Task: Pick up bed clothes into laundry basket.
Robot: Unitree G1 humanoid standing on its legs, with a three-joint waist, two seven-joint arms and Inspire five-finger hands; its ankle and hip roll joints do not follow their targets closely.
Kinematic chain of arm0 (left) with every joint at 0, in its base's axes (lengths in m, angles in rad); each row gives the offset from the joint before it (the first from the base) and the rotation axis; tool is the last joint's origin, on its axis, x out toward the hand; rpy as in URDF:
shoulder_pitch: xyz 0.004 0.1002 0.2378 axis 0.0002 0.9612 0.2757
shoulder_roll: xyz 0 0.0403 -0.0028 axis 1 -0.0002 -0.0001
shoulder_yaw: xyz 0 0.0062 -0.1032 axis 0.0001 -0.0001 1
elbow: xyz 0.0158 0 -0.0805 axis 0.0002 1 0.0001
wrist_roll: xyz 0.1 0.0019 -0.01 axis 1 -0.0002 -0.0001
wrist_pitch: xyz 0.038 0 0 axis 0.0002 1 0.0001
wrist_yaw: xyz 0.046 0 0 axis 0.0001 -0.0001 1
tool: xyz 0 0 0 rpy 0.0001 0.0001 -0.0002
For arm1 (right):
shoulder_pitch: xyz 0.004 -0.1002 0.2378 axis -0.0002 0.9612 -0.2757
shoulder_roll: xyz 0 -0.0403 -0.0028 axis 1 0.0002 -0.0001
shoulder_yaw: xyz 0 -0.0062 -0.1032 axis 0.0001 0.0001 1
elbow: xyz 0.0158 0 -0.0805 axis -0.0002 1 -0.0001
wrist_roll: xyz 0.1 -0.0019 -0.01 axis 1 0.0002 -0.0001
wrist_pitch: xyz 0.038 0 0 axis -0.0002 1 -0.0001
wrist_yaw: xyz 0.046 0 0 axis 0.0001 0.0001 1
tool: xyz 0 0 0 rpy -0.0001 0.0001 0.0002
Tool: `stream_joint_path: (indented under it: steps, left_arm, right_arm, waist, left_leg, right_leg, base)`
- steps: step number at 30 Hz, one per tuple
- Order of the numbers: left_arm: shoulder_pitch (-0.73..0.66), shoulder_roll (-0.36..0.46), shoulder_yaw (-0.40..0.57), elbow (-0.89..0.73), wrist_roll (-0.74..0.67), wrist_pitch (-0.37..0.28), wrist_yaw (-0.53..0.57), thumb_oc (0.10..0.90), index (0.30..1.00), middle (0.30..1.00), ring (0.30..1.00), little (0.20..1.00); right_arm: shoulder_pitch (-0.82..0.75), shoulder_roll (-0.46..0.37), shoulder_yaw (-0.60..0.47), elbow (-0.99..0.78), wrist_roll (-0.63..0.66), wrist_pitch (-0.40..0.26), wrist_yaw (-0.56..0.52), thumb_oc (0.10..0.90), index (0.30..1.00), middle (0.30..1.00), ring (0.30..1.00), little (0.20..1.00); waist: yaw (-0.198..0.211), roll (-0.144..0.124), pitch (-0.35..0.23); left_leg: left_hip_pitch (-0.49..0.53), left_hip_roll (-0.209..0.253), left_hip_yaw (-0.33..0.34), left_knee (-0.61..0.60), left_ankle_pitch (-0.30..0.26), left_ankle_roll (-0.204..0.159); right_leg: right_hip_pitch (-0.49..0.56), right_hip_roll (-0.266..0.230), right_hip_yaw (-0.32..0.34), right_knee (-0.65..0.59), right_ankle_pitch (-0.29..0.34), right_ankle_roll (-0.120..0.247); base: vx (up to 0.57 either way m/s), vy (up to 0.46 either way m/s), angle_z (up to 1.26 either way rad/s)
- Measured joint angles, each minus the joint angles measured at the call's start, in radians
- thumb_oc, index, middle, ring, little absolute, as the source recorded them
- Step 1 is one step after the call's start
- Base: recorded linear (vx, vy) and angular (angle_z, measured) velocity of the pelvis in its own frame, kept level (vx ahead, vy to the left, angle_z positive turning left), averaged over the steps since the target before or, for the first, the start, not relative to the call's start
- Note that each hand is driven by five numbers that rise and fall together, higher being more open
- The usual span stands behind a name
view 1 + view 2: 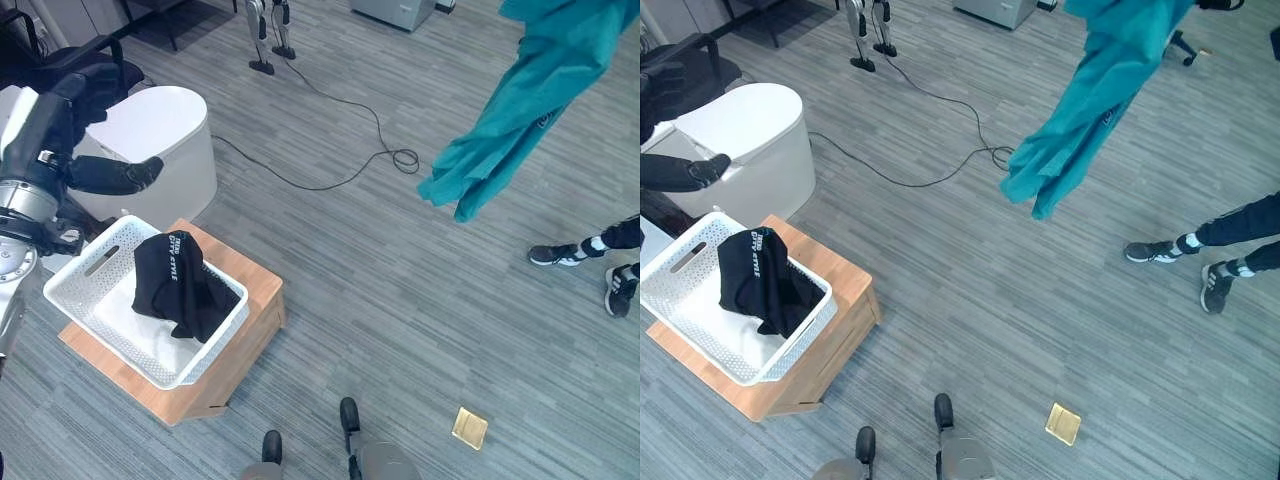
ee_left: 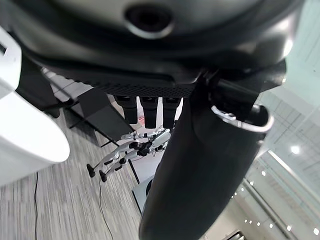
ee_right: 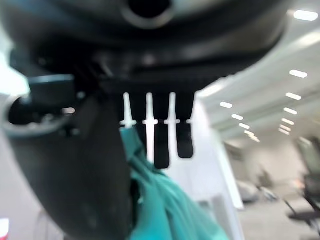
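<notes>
Right hand (image 3: 100, 165) pinches teal garment (image 1: 520, 110) between thumb and fingers, holding it high above floor (image 1: 400, 300). Left hand (image 1: 110, 175) empty, fingers straight, beside white laundry basket (image 1: 95, 300) holding black garment (image 1: 175, 285).

A black garment (image 1: 178, 285) fills the laundry basket's (image 1: 95, 310) far half — near half open; a white oval bin (image 1: 160, 135) stands just behind

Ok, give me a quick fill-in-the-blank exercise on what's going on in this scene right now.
1. The black garment lies in the white ____.
2. The laundry basket stands on a ____ box.
3. The right hand holds up a ____ garment.
4. The left hand hovers beside a white ____.

Missing words: basket; wooden; teal; bin
</notes>
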Motion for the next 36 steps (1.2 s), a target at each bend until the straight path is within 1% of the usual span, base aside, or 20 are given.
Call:
stream_joint_path:
  steps: [2,4,5,7,8,11,12,14,16,17,21,22,24,26,30,33,36]
  left_arm:
    - [0.001,-0.002,-0.026,0.003,-0.001,0.000,-0.005,0.800,0.900,0.900,0.900,0.900]
    - [0.000,-0.027,-0.038,0.011,-0.026,0.000,-0.016,0.800,0.900,0.900,0.900,0.900]
    - [-0.001,-0.035,-0.044,0.015,-0.039,0.000,-0.021,0.800,0.900,0.900,0.900,0.900]
    - [-0.018,-0.085,-0.074,0.050,-0.119,0.001,-0.032,0.800,0.900,0.900,0.900,0.900]
    - [-0.027,-0.096,-0.093,0.064,-0.130,0.002,-0.041,0.800,0.900,0.900,0.900,0.900]
    - [-0.049,-0.103,-0.179,0.075,-0.155,0.012,-0.049,0.800,0.900,0.900,0.900,0.900]
    - [-0.074,-0.103,-0.227,0.074,-0.154,0.024,-0.064,0.800,0.900,0.900,0.900,0.900]
    - [-0.110,-0.103,-0.278,0.073,-0.154,0.028,-0.087,0.800,0.900,0.900,0.900,0.900]
    - [-0.158,-0.103,-0.331,0.077,-0.153,0.029,-0.088,0.800,0.900,0.900,0.900,0.900]
    - [-0.185,-0.116,-0.341,0.075,-0.152,0.029,-0.088,0.800,0.900,0.900,0.900,0.900]
    - [-0.230,-0.149,-0.341,0.073,-0.129,0.027,-0.071,0.800,0.900,0.900,0.900,0.900]
    - [-0.239,-0.159,-0.341,0.073,-0.111,0.026,-0.062,0.800,0.900,0.900,0.900,0.900]
    - [-0.239,-0.162,-0.341,0.073,-0.109,0.024,-0.060,0.800,0.900,0.900,0.900,0.900]
    - [-0.239,-0.185,-0.342,0.079,-0.092,0.024,-0.041,0.800,0.900,0.900,0.900,0.900]
    - [-0.238,-0.216,-0.339,0.099,-0.091,0.024,-0.036,0.800,0.900,0.900,0.900,0.900]
    - [-0.234,-0.260,-0.339,0.119,-0.090,0.024,-0.015,0.800,0.900,0.900,0.900,0.900]
    - [-0.234,-0.265,-0.339,0.119,-0.083,0.024,0.004,0.800,0.900,0.900,0.900,0.900]
  right_arm:
    - [-0.048,0.042,0.032,0.010,-0.014,-0.001,0.000,0.400,0.300,0.300,0.300,0.300]
    - [-0.074,0.096,0.049,0.008,-0.034,-0.005,0.000,0.400,0.300,0.300,0.300,0.300]
    - [-0.074,0.107,0.049,0.006,-0.037,-0.008,0.001,0.400,0.300,0.300,0.300,0.300]
    - [-0.074,0.163,0.049,0.005,-0.044,-0.007,0.002,0.400,0.300,0.300,0.300,0.300]
    - [-0.073,0.179,0.049,0.005,-0.046,-0.007,0.004,0.400,0.300,0.300,0.300,0.300]
    - [-0.071,0.235,0.049,-0.001,-0.068,0.005,0.012,0.400,0.300,0.300,0.300,0.300]
    - [-0.069,0.256,0.049,-0.005,-0.068,0.006,0.012,0.400,0.300,0.300,0.300,0.300]
    - [-0.069,0.274,0.049,-0.030,-0.068,0.008,0.013,0.400,0.300,0.300,0.300,0.300]
    - [-0.069,0.306,0.049,-0.020,-0.068,0.009,0.013,0.400,0.300,0.300,0.300,0.300]
    - [-0.069,0.329,0.049,-0.020,-0.069,0.012,0.014,0.400,0.300,0.300,0.300,0.300]
    - [-0.067,0.383,0.049,-0.023,-0.072,0.014,0.016,0.400,0.300,0.300,0.300,0.300]
    - [-0.067,0.412,0.049,-0.023,-0.078,0.017,0.020,0.400,0.300,0.300,0.300,0.300]
    - [-0.067,0.426,0.049,-0.025,-0.079,0.016,0.030,0.400,0.300,0.300,0.300,0.300]
    - [-0.061,0.472,0.050,-0.077,-0.079,0.024,0.037,0.400,0.300,0.300,0.300,0.300]
    - [-0.060,0.514,0.049,-0.143,-0.079,0.024,0.055,0.400,0.300,0.300,0.300,0.300]
    - [-0.060,0.609,0.048,-0.168,-0.078,0.022,0.058,0.400,0.300,0.300,0.300,0.300]
    - [-0.057,0.662,0.048,-0.180,-0.078,0.024,0.059,0.400,0.300,0.300,0.300,0.300]
  waist:
    - [-0.001,-0.013,-0.009]
    - [-0.005,-0.025,-0.016]
    - [-0.006,-0.027,-0.017]
    - [-0.006,-0.029,-0.019]
    - [-0.006,-0.029,-0.020]
    - [-0.007,-0.029,-0.020]
    - [-0.007,-0.029,-0.020]
    - [-0.008,-0.029,-0.020]
    - [-0.007,-0.029,-0.020]
    - [-0.007,-0.029,-0.020]
    - [-0.010,-0.030,-0.020]
    - [-0.010,-0.030,-0.020]
    - [-0.009,-0.030,-0.020]
    - [-0.007,-0.031,-0.020]
    - [-0.006,-0.031,-0.020]
    - [-0.003,-0.036,-0.023]
    - [-0.002,-0.045,-0.025]
  left_leg:
    - [0.002,0.000,0.003,0.000,0.000,0.000]
    - [0.003,-0.001,0.007,0.000,0.000,0.000]
    - [0.003,0.000,0.008,0.000,0.000,0.000]
    - [0.005,-0.002,0.012,0.000,0.000,0.000]
    - [0.005,-0.002,0.014,0.000,0.000,0.000]
    - [0.004,-0.002,0.020,0.000,0.000,0.000]
    - [0.002,-0.002,0.021,0.000,0.000,0.000]
    - [-0.002,-0.002,0.026,0.000,0.000,0.000]
    - [-0.002,-0.002,0.033,0.000,0.000,0.000]
    - [-0.003,-0.002,0.034,0.000,0.000,0.000]
    - [-0.003,0.001,0.040,0.000,-0.001,-0.001]
    - [-0.003,0.003,0.046,0.000,-0.001,-0.001]
    - [-0.003,0.004,0.049,0.000,-0.002,-0.002]
    - [-0.007,0.007,0.057,0.000,-0.003,-0.004]
    - [-0.013,0.010,0.060,0.000,-0.003,-0.004]
    - [-0.020,0.011,0.061,0.000,-0.003,-0.004]
    - [-0.024,0.014,0.062,0.000,-0.003,-0.004]
  right_leg:
    - [0.000,0.000,0.003,0.000,0.000,0.000]
    - [-0.001,0.000,0.007,0.000,0.000,0.000]
    - [-0.001,0.001,0.009,0.000,0.000,0.000]
    - [-0.002,0.000,0.013,0.000,0.000,0.000]
    - [-0.003,0.000,0.014,0.000,0.000,0.000]
    - [-0.005,0.000,0.016,0.000,0.001,-0.001]
    - [-0.008,0.001,0.016,0.000,0.001,-0.001]
    - [-0.014,0.001,0.019,0.000,0.001,-0.001]
    - [-0.016,0.002,0.021,0.000,0.003,-0.003]
    - [-0.016,0.002,0.021,0.000,0.003,-0.003]
    - [-0.019,0.007,0.025,0.000,0.003,-0.003]
    - [-0.021,0.009,0.029,0.000,0.003,-0.003]
    - [-0.022,0.010,0.032,0.000,0.004,-0.004]
    - [-0.031,0.016,0.040,0.000,0.007,-0.008]
    - [-0.039,0.019,0.042,0.000,0.009,-0.010]
    - [-0.046,0.020,0.043,0.000,0.011,-0.013]
    - [-0.050,0.023,0.043,0.000,0.011,-0.014]
  base:
    - [-0.01,0.002,-0.04]
    - [-0.01,0.007,-0.05]
    - [-0.01,0.010,-0.06]
    - [-0.01,0.012,-0.06]
    - [-0.01,0.014,-0.04]
    - [-0.01,0.016,-0.05]
    - [0.00,0.023,-0.04]
    - [-0.02,0.028,-0.06]
    - [-0.02,0.008,-0.06]
    - [-0.02,0.000,-0.03]
    - [-0.03,0.000,-0.05]
    - [-0.02,0.011,-0.08]
    - [-0.02,0.011,-0.08]
    - [-0.01,0.014,-0.10]
    - [0.00,0.006,-0.02]
    - [0.00,0.000,0.00]
    - [0.00,0.000,0.00]
